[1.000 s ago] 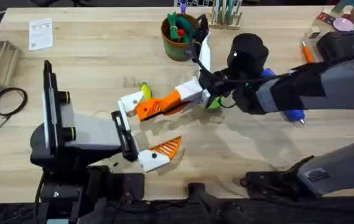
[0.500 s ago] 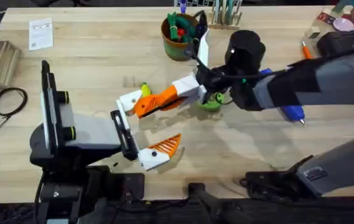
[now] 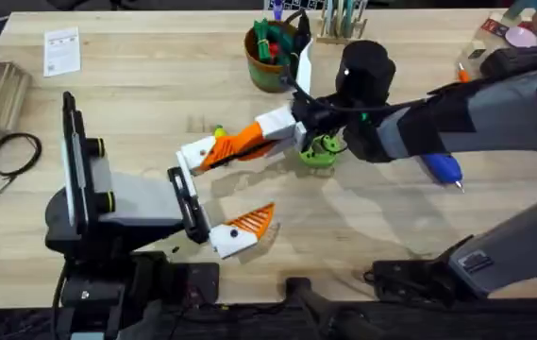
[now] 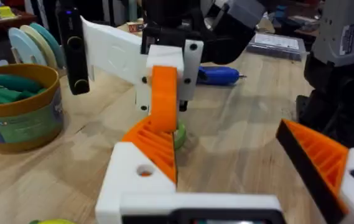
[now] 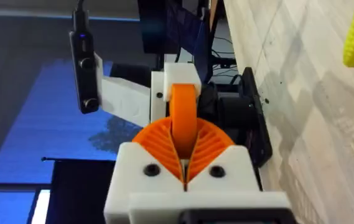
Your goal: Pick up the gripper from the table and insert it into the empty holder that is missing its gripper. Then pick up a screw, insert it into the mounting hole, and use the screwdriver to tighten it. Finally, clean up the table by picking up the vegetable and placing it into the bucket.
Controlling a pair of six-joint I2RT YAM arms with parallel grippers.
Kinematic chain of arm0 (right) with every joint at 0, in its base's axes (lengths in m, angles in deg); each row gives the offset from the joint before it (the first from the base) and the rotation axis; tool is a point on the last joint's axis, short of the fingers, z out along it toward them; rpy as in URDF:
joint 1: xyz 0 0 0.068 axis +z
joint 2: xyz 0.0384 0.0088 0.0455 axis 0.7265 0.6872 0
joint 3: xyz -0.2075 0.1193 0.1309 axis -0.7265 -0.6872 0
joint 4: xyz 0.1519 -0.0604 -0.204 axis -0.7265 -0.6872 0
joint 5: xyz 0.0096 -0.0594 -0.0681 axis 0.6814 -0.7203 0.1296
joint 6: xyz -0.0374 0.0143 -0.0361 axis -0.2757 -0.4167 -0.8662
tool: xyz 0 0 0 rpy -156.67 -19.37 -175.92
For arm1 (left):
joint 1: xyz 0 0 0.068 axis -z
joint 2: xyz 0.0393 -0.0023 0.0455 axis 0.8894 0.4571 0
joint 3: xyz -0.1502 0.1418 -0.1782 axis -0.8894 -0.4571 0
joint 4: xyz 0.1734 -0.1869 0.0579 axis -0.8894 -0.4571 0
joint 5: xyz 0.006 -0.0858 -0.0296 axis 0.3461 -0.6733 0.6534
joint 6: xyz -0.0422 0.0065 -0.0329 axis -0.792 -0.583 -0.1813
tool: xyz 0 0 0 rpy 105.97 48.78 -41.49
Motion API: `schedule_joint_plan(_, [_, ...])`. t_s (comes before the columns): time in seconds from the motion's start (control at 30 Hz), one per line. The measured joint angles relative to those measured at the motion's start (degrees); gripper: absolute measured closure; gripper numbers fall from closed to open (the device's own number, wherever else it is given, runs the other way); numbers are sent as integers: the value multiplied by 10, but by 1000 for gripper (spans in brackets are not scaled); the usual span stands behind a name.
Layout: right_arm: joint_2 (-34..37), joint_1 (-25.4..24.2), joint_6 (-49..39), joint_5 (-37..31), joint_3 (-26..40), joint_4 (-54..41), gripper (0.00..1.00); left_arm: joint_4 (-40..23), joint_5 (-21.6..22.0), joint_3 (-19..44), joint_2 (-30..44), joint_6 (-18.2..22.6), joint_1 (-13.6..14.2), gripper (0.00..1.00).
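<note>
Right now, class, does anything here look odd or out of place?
Yes: the left pincer is being held. Both fingers have their orange pads, while the right pincer holds one of them.

At frame centre you see the right tool (image 4: 164, 93) clamping the orange gripper (image 4: 163, 99) against the holder (image 4: 139, 180); screwdriver (image 4: 217, 75) behind.

1. Overhead: fixed above the arm bases, looks down and forward across the table (image 3: 136, 85).
2. Left wrist: low, near the tabletop, faces the right gripper (image 4: 164, 102) close up, bucket (image 4: 18, 106) off to one side.
3. Right wrist: rolled sideways, table edge-on, tight on its own pads.
4. Shared: right gripper (image 3: 213, 159) and bucket (image 3: 270, 57) also appear overhead.
</note>
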Motion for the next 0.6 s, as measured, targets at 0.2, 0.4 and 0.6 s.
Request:
schedule_joint_plan(0.2, [3,8,0,-6,4,0,993,1,4,0,0,0,0,15])
schedule_joint_plan(0.4, [23,15,0,-3,29,0,993,3,16,0,0,0,-3,15])
schedule_joint_plan(0.6, [27,20,0,-2,34,0,993,3,17,0,0,0,-4,15])
